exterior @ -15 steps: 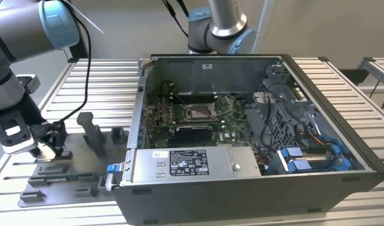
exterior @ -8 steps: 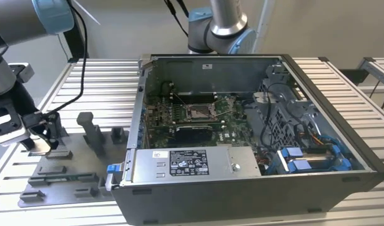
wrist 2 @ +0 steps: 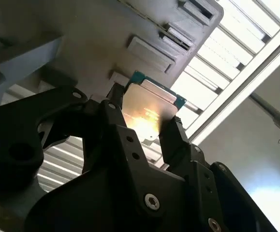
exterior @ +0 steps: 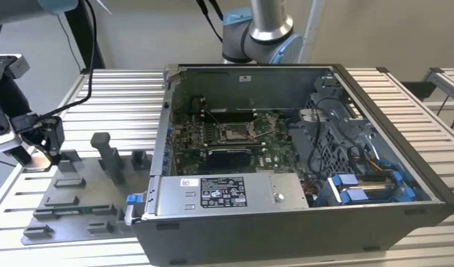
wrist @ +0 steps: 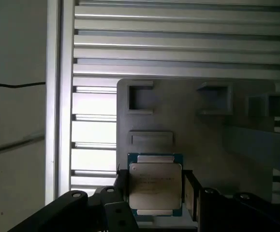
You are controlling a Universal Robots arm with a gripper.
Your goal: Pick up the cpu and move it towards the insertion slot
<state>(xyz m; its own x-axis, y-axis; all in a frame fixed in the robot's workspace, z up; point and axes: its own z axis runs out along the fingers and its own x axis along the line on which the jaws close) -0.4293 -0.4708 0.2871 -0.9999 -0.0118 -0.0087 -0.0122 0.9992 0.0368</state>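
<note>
"Slotted aluminium table point(exterior: 405, 111) under it all, and a grey fixture plate point(exterior: 78, 194) on it at the exterior view's left. So where's the cpu point(wrist: 155, 189)?"

"Over that plate's corner, inside the gripper point(exterior: 40, 156). In both wrist views its silvery lid faces the cameras, and the black fingers point(wrist: 122, 191) sit against two opposite edges. I'd call it clamped."

"Why by the edges?"

"My guess is that it keeps the pads off the lid and the underside, so the chip hangs flat and square, the way a socket wants it."

"Is it off the plate yet?"

"Yes. The plate's recesses show just behind it, and it's already been lifted away from them."

"And the insertion slot point(exterior: 235, 131)?"

"Well apart, inside the open computer case point(exterior: 286, 228) in the middle of the table. It's the shiny frame on the green board point(exterior: 275, 158), facing up with the case's side off, presumably so the arm can come in from above."
</note>
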